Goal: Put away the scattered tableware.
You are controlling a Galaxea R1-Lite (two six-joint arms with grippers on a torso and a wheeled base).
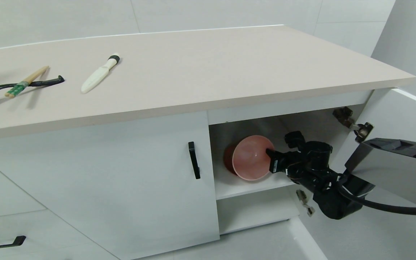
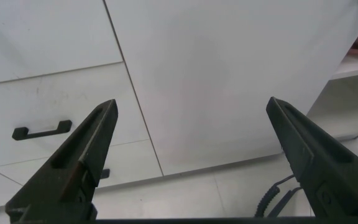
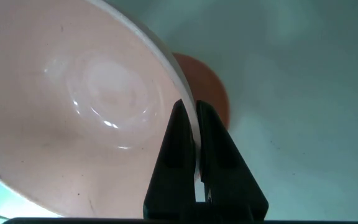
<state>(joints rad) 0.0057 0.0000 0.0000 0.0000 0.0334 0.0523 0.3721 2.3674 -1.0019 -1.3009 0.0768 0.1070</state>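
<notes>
I see my right gripper (image 1: 271,159) pinched shut on the rim of the pink bowl (image 1: 249,158), one finger inside, one outside. The bowl sits tipped at the cabinet's upper shelf (image 1: 237,187). My left gripper (image 2: 191,109) gapes wide, holding nothing.

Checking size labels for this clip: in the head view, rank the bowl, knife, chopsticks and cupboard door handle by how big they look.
1. bowl, clearly largest.
2. knife and chopsticks: about equal in length, with the knife broader; too close to rank.
3. door handle, smallest.
</notes>
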